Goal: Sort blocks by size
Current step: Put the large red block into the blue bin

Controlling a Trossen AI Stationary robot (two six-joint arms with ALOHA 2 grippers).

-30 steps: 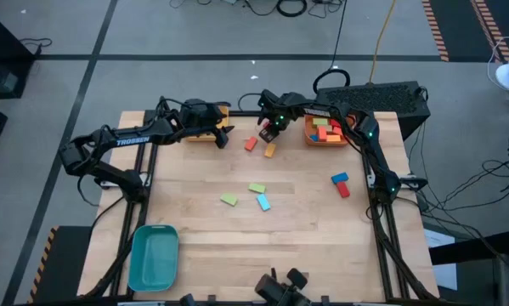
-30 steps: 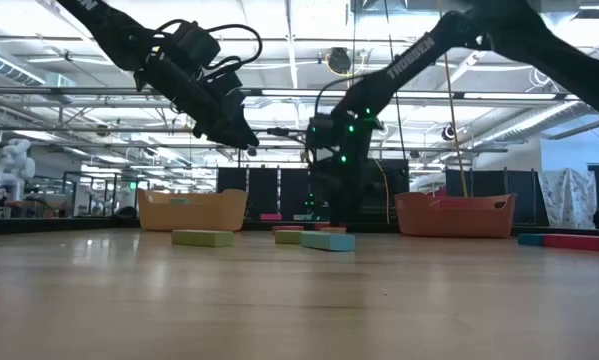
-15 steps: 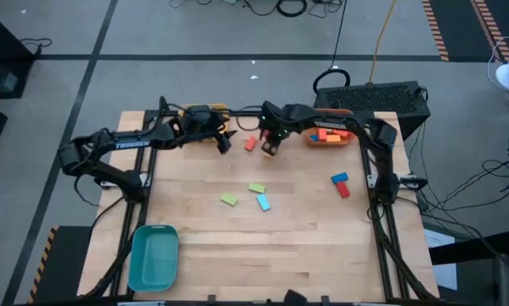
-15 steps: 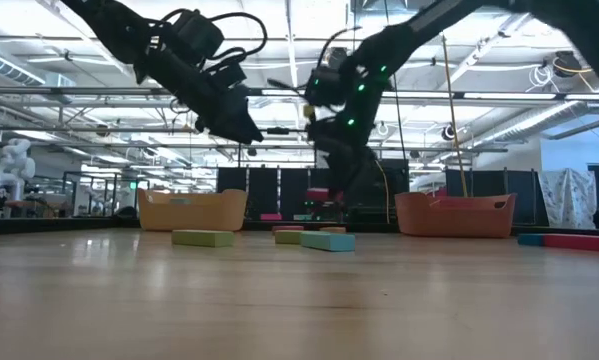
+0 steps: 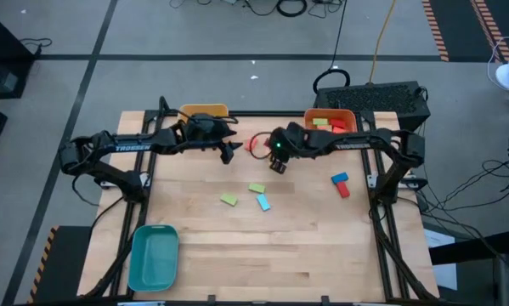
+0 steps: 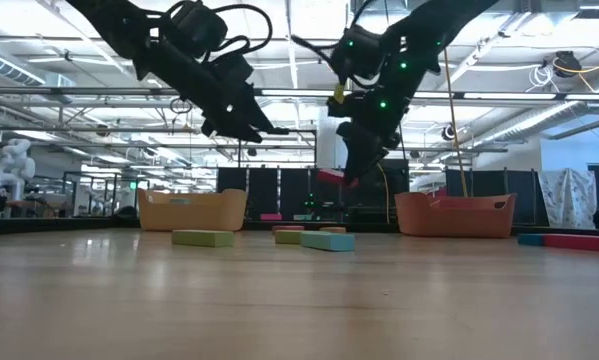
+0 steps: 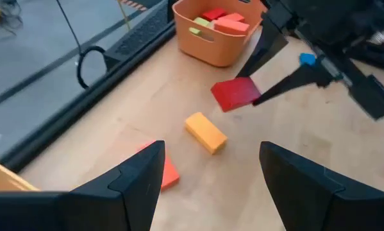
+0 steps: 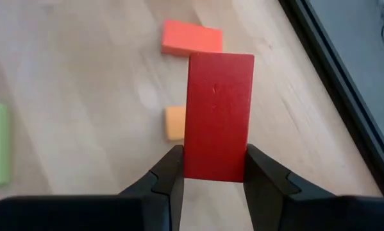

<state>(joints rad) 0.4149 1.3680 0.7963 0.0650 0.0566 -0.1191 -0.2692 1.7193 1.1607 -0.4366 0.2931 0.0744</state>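
Note:
My right gripper (image 5: 277,163) is shut on a red rectangular block (image 8: 218,125) above the far middle of the table; the block also shows in the left wrist view (image 7: 235,94) and the low view (image 6: 331,178). My left gripper (image 5: 229,151) hovers open and empty just to its left, above the table (image 7: 211,151). An orange block (image 7: 206,133) and a red-orange block (image 7: 167,172) lie flat on the wood below. Two green blocks (image 5: 257,188) (image 5: 229,200) and a light blue one (image 5: 263,202) lie mid-table. A blue block (image 5: 339,178) and a red block (image 5: 343,189) lie at the right. My right gripper pinches the red block by its two long sides (image 8: 190,160), near one end, between its two fingers. The fingers slant down from above. The rest of the block sticks out past the fingertips, lifted clear of the table.
An orange bin (image 5: 349,113) holding several blocks stands at the far right, a yellow bin (image 5: 203,110) at the far left, and a teal bin (image 5: 154,255) at the near left corner. Open wood lies along the near side.
My right gripper has risen with the red block and carried it from beside the orange bin toward the table's near edge, its arm swinging out level across the far side. My left gripper has shifted slightly right and toward the near edge, staying open.

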